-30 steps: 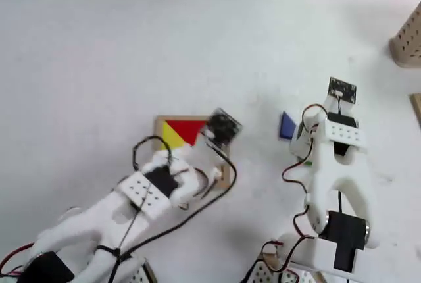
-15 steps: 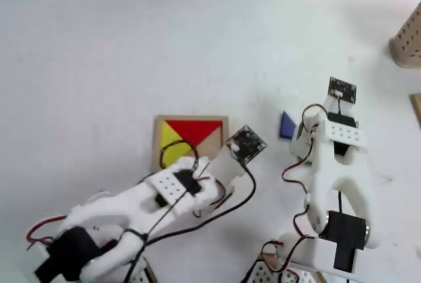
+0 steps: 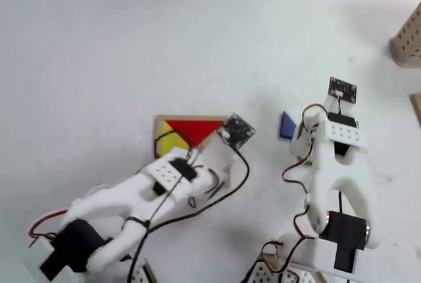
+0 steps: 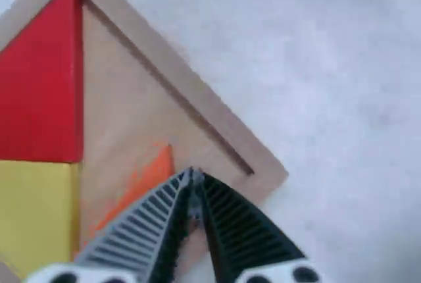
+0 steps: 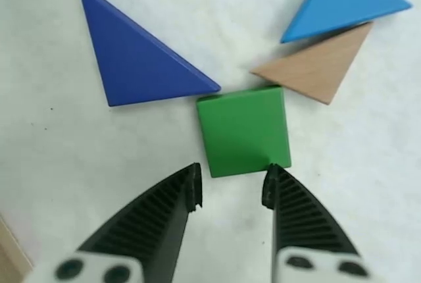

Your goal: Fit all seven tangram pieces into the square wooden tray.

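Observation:
The square wooden tray (image 3: 158, 124) lies at the table's middle, half under my left arm (image 3: 168, 178). A red triangle (image 3: 191, 129) and a yellow triangle (image 3: 170, 143) sit in it. In the left wrist view the tray rim (image 4: 217, 131) frames the red triangle (image 4: 43, 79), the yellow triangle (image 4: 33, 210) and an orange piece (image 4: 154, 174). My left gripper (image 4: 194, 179) is shut, its tips down beside the orange piece inside the tray corner. My right gripper (image 5: 230, 191) hangs open just short of a green square (image 5: 245, 130), near a dark blue triangle (image 5: 135, 59), a light blue triangle (image 5: 342, 0) and a plain wooden triangle (image 5: 322, 66).
My right arm (image 3: 335, 145) stands right of the tray, with the dark blue triangle (image 3: 287, 125) beside it. A perforated wooden block (image 3: 406, 39) sits at the right edge. White tabletop stretches to the far side and left.
My left arm swung right over the tray, then came back a little toward its far right corner. The right arm and the loose pieces have not moved.

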Controlling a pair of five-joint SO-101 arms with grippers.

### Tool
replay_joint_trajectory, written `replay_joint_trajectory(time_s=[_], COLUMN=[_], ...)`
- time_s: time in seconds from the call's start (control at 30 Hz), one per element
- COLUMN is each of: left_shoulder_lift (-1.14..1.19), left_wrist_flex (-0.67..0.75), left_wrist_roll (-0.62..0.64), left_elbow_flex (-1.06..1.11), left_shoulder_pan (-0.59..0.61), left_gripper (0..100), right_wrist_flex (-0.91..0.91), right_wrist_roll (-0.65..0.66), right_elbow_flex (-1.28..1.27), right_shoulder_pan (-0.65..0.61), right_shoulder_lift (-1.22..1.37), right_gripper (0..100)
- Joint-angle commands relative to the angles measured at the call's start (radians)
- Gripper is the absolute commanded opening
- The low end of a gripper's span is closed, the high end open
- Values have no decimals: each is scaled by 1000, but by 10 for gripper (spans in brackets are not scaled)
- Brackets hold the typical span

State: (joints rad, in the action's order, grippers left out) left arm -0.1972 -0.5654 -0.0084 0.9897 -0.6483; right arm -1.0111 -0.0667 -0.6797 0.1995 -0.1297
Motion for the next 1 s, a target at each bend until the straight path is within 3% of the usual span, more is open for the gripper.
replay_joint_trajectory(time_s=[0.0,0.63,0.97], left_shoulder_lift=[1,-13,-354], left_wrist_flex=[-29,-150,-132], left_wrist_roll=[8,6,5], left_elbow_flex=[-34,-32,201], left_shoulder_pan=[50,87,105], left_gripper=[22,21,22], right_wrist_flex=[5,8,8], right_wrist_roll=[9,9,9], right_elbow_flex=[34,34,34], right_shoulder_pan=[-2,-5,-7], right_shoulder_lift=[-5,-5,-5], right_gripper=[155,155,155])
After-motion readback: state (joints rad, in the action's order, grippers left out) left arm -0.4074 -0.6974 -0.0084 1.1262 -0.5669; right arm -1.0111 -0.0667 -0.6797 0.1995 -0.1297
